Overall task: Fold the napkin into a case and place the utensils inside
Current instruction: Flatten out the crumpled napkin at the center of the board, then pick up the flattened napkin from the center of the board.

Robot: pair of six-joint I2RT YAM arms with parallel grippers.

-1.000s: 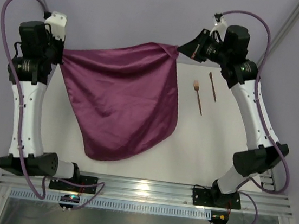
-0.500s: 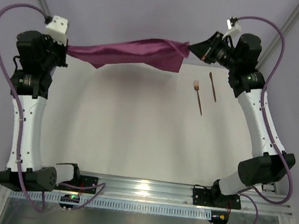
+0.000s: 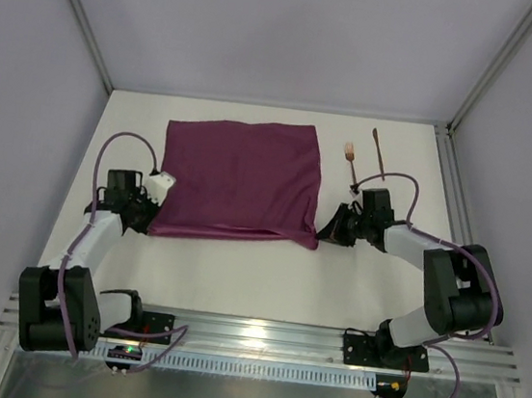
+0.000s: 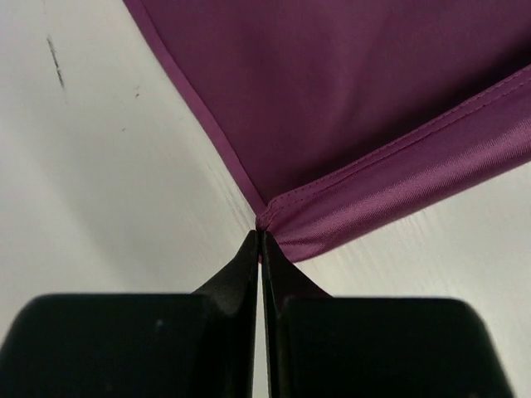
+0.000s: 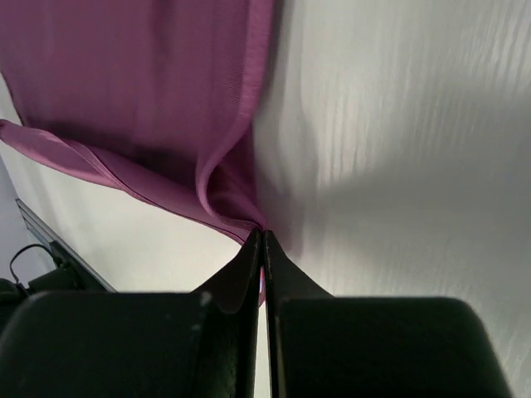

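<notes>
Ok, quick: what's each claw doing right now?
The left claw is shut on the near left corner of the napkin.
The right claw is shut on its near right corner.

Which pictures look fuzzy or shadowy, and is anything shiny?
Right wrist view: a grey shadow falls on the table beside the napkin. Left wrist view: the napkin's hem is sharp, the black fingers look soft. Top view: light glares off the metal rail.

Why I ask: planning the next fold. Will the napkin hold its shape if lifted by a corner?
Probably not: the napkin bunches into soft folds at the right gripper. Likely light: the cloth looks thin. Its sheen suggests it slides easily.
</notes>
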